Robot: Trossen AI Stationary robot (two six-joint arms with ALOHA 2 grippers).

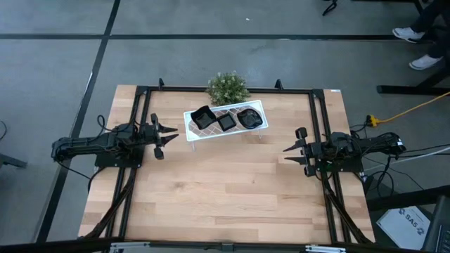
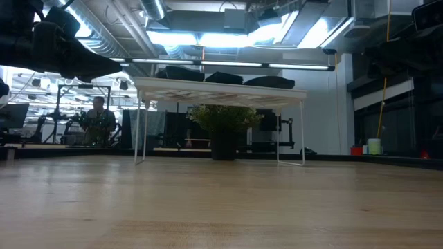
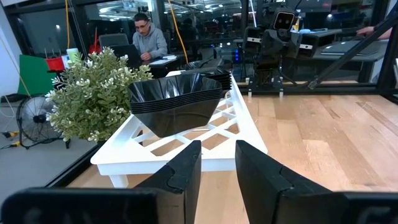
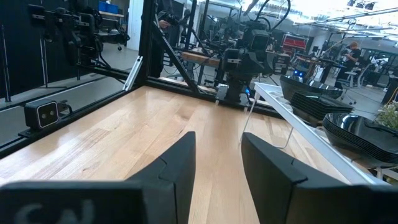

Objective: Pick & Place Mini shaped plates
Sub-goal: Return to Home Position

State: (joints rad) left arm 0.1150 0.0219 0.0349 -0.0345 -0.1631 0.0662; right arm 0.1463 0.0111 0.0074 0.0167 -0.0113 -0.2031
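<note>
All the mini shaped plates (image 1: 226, 121) sit on the white lattice rack (image 1: 190, 131). The rack stands on thin legs near the middle of the wooden table's (image 1: 225, 197) back edge, just in front of a small green plant (image 1: 227, 86). The plates form three glossy black stacks in a row: a squarish stack (image 1: 203, 117) at the rack's left end, a square stack (image 1: 226, 124) in the middle and a leaf-shaped stack (image 1: 249, 118) at the right end. The left gripper (image 1: 166, 139) hovers over the table's left part, pointing at the rack's left end but apart from it, its fingers parted with nothing between them. The right gripper (image 1: 291, 145) hangs over the right part, facing inward and clear of the rack, its fingers likewise spread and empty. A person (image 3: 147, 37) sits at a desk in the room beyond the table.
</note>
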